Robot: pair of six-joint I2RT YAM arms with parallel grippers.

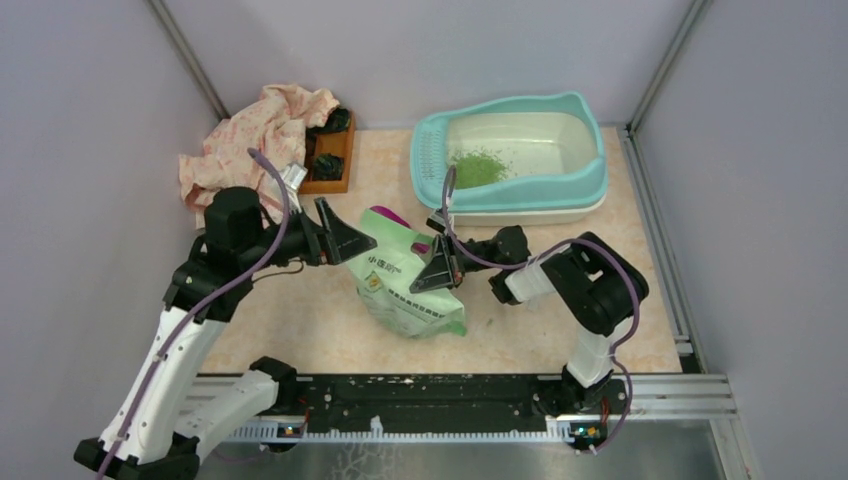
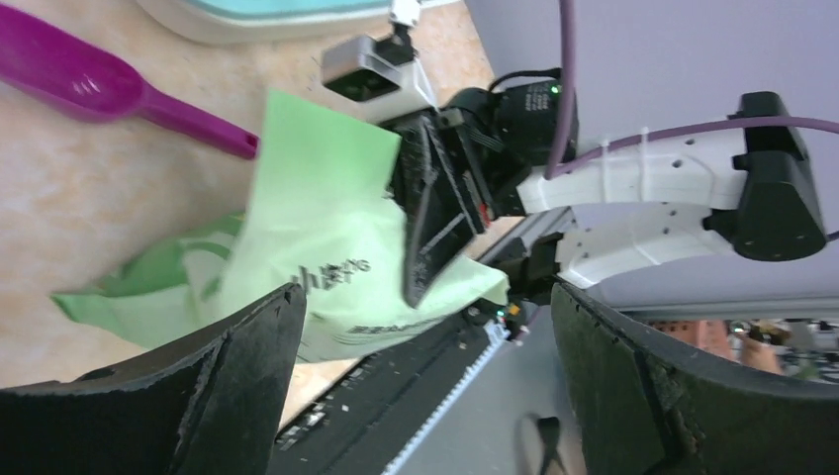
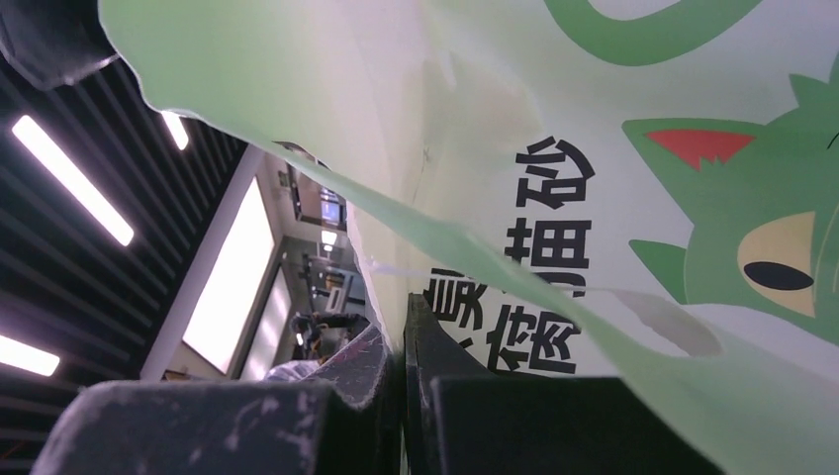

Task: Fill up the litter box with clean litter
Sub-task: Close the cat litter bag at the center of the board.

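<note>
Reference item: the litter bag (image 1: 405, 290), held up by the right claw between the two arms; its long axis runs roughly near to far, with the far end leaning slightly left; which end is the opened mouth cannot be determined.

Left of the bag: the left claw (image 1: 345, 235), fingers spread wide with nothing between them; it sits just beside the bag's far-left corner and clear of the film; in the left wrist view the bag lies ahead of the open fingers, not within them.

Right of the bag: the right claw (image 1: 437, 268), pressed together and pinching the bag's right-hand edge; in the right wrist view the printed film runs down into the seam between the closed fingers.

Just beyond the bag's far end: a purple scoop (image 2: 89, 79), flat on the surface and partly hidden by the bag in the top view.

Beyond the bag and to its right: the litter box (image 1: 598, 160), long axis left to right, with the perforated ledge (image 1: 430, 160) at the end nearer the bag; the clean litter (image 1: 480, 168) is a small pile in the basin just beside that ledge; most of the basin floor is bare, so filling is judged to be at an early stage.

Governing relation: the box lies far-right of the bag, on the right claw's side, so the right arm is the nearer one; a one-edge grip will probably let the bag sag, so the left claw likely needs the opposite edge before any tipping.
</note>
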